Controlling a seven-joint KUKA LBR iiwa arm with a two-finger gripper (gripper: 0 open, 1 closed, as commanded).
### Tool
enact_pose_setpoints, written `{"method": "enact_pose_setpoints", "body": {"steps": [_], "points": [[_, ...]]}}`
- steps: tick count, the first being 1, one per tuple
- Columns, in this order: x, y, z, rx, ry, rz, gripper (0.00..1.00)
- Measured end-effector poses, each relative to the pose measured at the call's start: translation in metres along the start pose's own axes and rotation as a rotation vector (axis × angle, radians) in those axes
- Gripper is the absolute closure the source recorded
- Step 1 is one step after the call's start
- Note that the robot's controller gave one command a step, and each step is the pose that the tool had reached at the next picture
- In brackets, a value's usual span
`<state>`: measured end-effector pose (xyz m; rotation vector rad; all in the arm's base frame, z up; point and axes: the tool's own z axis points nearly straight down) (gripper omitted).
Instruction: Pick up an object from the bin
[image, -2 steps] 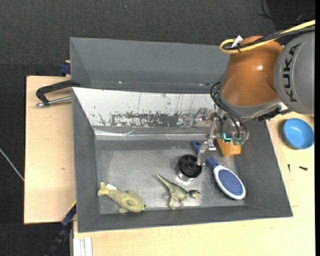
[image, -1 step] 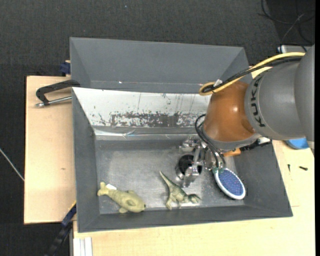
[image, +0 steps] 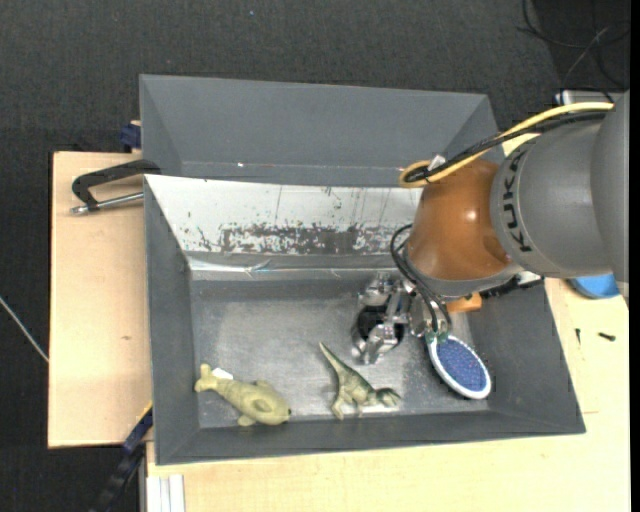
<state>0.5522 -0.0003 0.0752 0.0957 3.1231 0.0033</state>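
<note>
The gripper (image: 375, 340) is hanging low inside the bin (image: 170, 330), near the middle; its opening state cannot be determined. It is sitting just behind an olive dinosaur figure (image: 352, 388). A blue oval brush (image: 462, 367) is lying toward the front-right corner, and an olive whale figure (image: 248, 398) toward the front-left corner.

From the gripper (image: 383, 325), you have open bin floor (image: 270, 320) from 9 through 11 o'clock, up to the back wall (image: 300, 212). At 6 o'clock an olive dinosaur figure (image: 355, 388) lies just beside it. At 4 o'clock a blue oval brush (image: 462, 366) obstructs the right side. At 8 o'clock, well apart, an olive whale-like toy (image: 245, 398) lies along the front wall (image: 350, 440).
</note>
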Motion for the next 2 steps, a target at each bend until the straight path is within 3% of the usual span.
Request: {"method": "enact_pose_setpoints", "body": {"steps": [1,2], "points": [[0.007,-0.013,-0.104,0.002,0.005,0.017,1.00],[-0.005,-0.001,-0.182,0.001,0.002,0.003,1.00]]}}
